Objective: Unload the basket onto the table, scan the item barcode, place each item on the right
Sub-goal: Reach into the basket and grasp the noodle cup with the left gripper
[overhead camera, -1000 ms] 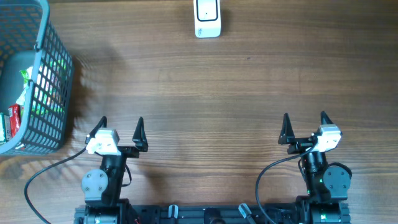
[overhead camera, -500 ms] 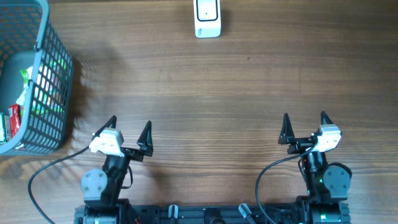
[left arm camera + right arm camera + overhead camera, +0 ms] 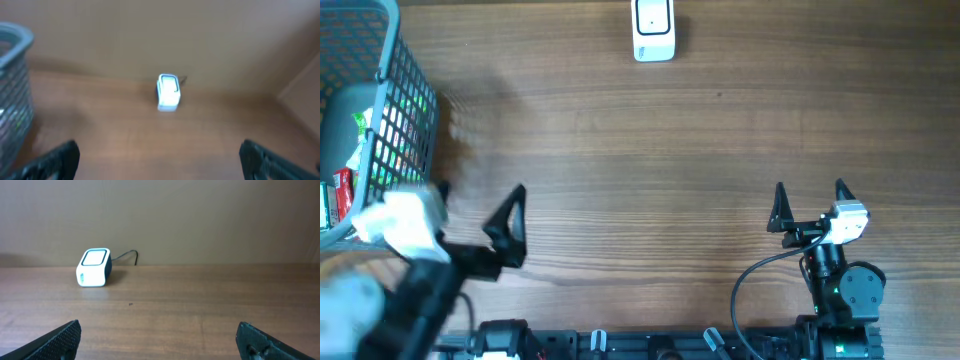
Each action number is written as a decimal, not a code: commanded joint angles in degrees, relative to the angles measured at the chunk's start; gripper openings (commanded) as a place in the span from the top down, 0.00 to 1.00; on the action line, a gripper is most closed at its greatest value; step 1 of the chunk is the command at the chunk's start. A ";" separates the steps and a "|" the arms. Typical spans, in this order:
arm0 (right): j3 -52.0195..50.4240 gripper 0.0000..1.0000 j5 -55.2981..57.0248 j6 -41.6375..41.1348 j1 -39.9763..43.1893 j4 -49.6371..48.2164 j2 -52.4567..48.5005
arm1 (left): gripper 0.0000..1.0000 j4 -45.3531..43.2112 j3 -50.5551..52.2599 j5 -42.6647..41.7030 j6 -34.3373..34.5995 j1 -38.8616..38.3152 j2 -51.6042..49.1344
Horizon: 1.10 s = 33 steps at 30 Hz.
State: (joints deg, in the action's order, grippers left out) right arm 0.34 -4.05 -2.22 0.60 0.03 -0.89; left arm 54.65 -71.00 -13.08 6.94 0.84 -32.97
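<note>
A brown wooden desk [image 3: 670, 150] fills the overhead view, bare across its middle. Compared with a second ago, the left arm has lifted off its rest and swung outward toward the grey wire basket [image 3: 390, 120] at the desk's left edge. It now shows large and blurred, so it is in mid-motion. The left claw [image 3: 478, 200] is spread wide and carries nothing. The right claw [image 3: 810, 195] has not moved; it is also spread and empty, low near the front edge.

This reads as the opening reach: the left arm is probably heading for the basket to fetch something to scan, and nothing has been picked up yet.

The basket holds a green packet [image 3: 362, 120] and a red packet [image 3: 342, 195], seen through the mesh; which one is meant I cannot tell. The white scanner [image 3: 654, 30] stands at the far edge of the desk, well apart from both claws and from the basket.
</note>
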 commanded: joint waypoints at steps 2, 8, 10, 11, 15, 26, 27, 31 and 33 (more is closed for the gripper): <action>-0.04 0.00 0.09 0.70 0.17 -0.15 0.35 | 0.00 18.64 -31.19 11.17 -5.29 0.17 -25.33; -0.04 0.00 0.09 0.68 0.17 -0.15 0.35 | 0.00 40.46 -66.16 17.29 -6.86 2.08 -53.44; -0.04 0.00 0.09 0.68 0.17 -0.15 0.35 | 0.00 41.83 -72.43 16.83 -7.82 3.89 -60.39; -0.04 0.00 0.09 0.68 0.17 -0.15 0.35 | 0.00 41.72 -73.48 16.26 -8.39 4.92 -62.84; -0.04 0.00 0.09 0.68 0.17 -0.15 0.35 | 0.00 41.81 -73.59 13.99 -10.14 7.43 -68.65; -0.04 0.00 0.09 0.70 0.17 -0.15 0.35 | 0.00 41.27 -73.61 29.18 7.91 21.27 -70.88; -0.04 0.00 0.09 0.68 0.17 -0.15 0.35 | 0.00 41.75 -73.61 28.94 9.99 24.83 -70.84; -0.04 0.00 0.09 0.68 0.17 -0.15 0.35 | 0.00 41.83 -72.59 22.71 10.69 35.50 -71.19; -0.04 0.00 0.09 0.68 0.17 -0.15 0.35 | 0.00 41.18 -70.69 19.15 10.34 40.19 -71.54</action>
State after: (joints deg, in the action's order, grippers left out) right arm 0.34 -4.05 -2.22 0.60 0.03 -0.91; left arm 96.25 -143.31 11.40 14.17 33.58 -105.38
